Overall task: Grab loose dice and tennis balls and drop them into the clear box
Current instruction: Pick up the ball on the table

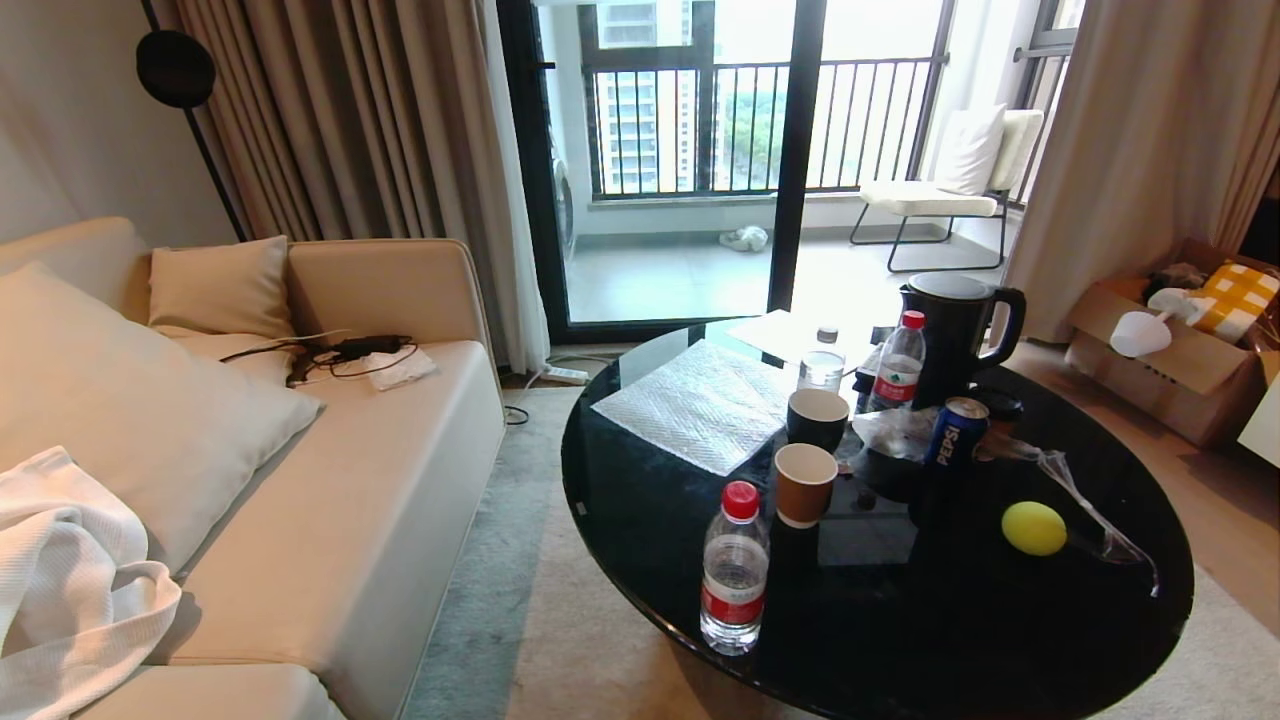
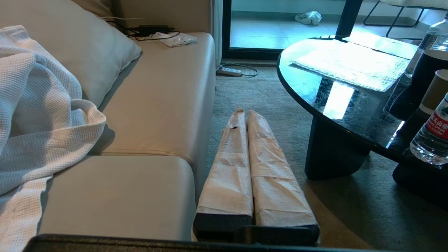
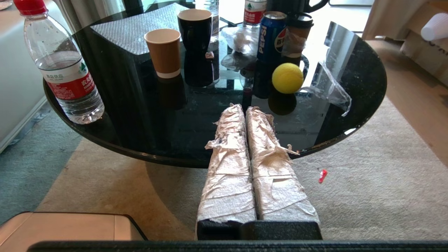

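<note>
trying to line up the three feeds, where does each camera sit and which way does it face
Head: high on the robot, looking down at the black table and sofa; no arm shows.
Left wrist: behind the shut left gripper, facing the carpet between sofa and table.
Right wrist: behind the shut right gripper, facing the table and tennis ball.
Shared: head and right wrist both show the ball and Pepsi can.

— What's on that round black table?
— One tennis ball near the right edge, beside crumpled clear plastic. Two paper cups, three water bottles, a Pepsi can, a black kettle.
— Anything flat?
— A white ribbed sheet at the far left.
</note>
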Controlling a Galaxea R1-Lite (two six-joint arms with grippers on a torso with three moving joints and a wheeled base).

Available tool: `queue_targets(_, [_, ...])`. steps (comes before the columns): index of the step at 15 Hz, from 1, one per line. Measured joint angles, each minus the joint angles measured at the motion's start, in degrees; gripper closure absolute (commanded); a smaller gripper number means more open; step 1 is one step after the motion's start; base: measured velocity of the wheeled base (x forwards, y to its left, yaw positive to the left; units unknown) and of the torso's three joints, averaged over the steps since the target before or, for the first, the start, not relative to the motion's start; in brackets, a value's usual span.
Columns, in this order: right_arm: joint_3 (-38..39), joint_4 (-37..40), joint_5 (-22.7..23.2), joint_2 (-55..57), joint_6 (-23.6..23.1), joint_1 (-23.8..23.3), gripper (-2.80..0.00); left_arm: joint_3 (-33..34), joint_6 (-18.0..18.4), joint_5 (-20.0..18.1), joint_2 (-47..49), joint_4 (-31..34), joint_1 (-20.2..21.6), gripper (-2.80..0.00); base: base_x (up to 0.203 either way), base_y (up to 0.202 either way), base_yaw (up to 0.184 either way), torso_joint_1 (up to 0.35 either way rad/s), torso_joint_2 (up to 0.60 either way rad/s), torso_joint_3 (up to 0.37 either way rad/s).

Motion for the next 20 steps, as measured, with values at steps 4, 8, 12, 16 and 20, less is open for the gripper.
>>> queue_targets(4, [0.0,0.0,0.0,0.0,0.0,0.0,0.00,0.0,0.0,0.0,0.0,0.0,0.0,0.00,0.000,0.000,0.000,0.000,0.00,0.000])
queue_targets(8, [0.0,0.0,0.0,0.0,0.0,0.0,0.00,0.0,0.0,0.0,0.0,0.0,0.0,0.00,0.000,-0.056,-0.002,0.001,0.00,0.002])
queue_targets(12, [-0.1,0.0,0.0,0.0,0.0,0.0,0.00,0.0,0.0,0.0,0.0,0.0,0.0,0.00,0.000,-0.183,0.002,0.001,0.00,0.002])
queue_targets(16, [0.0,0.0,0.0,0.0,0.0,0.0,0.00,0.0,0.0,0.0,0.0,0.0,0.0,0.00,0.000,-0.180,0.003,0.003,0.00,0.000])
queue_targets(20, [0.0,0.0,0.0,0.0,-0.1,0.0,0.00,0.0,0.1,0.0,0.0,0.0,0.0,0.00,0.000,-0.056,-0.004,0.003,0.00,0.000])
